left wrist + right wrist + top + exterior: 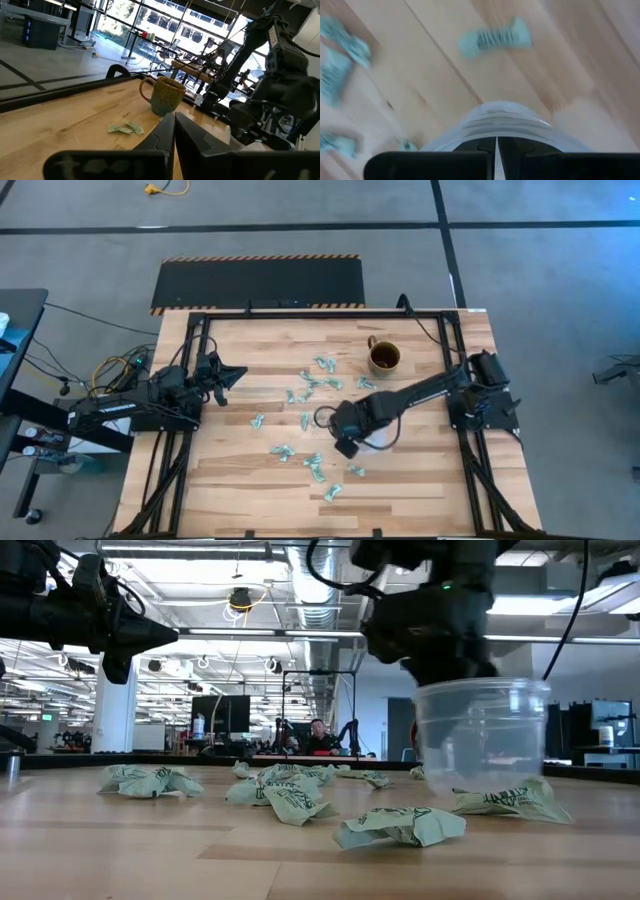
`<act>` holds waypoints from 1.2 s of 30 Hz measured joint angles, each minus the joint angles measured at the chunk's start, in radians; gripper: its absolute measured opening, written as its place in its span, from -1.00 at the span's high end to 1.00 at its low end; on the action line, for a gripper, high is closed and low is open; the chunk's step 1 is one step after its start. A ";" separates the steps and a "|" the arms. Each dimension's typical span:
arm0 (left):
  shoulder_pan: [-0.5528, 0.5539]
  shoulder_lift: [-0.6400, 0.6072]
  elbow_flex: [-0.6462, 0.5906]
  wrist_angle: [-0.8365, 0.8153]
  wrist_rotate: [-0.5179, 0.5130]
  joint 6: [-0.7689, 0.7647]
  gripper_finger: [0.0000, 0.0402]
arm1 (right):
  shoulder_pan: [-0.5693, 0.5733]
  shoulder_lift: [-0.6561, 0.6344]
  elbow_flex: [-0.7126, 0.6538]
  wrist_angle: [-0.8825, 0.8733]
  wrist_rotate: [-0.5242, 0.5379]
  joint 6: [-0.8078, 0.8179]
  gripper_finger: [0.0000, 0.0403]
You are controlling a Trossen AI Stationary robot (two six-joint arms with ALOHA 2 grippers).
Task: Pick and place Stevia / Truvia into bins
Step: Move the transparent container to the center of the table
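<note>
Stevia sachets (311,385), pale green and crumpled, lie scattered over the middle of my wooden table (250,480), from just below the brown mug (384,357) down toward the near edge. Seen from above, the mug stands at about one o'clock from the table's centre, well apart from the clear cup (380,436), which sits at roughly four o'clock from centre. From table height I see the cup (482,736) upright, with one sachet (508,800) lying against its base and another (400,825) nearer the camera. More sachets (148,781) sit off toward nine o'clock.

My right gripper (346,446) hangs right over the cup's rim, at the cup's nine o'clock side, its fingers closed on the rim, holding the cup. In its wrist view the cup (502,125) fills the space just past the fingertips (485,146), and a sachet (494,38) lies beyond it on bare wood.

My left gripper (226,375) waits at the table's nine o'clock edge, fingers pressed together, holding nothing.
</note>
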 joint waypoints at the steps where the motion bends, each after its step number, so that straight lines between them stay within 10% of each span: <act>1: 0.000 0.000 0.000 0.000 0.000 0.000 1.00 | -0.012 0.000 0.000 0.020 -0.008 -0.016 0.96; 36: 0.000 0.000 0.000 0.000 -0.001 0.000 1.00 | 0.066 0.089 0.111 0.003 -0.058 -0.245 0.96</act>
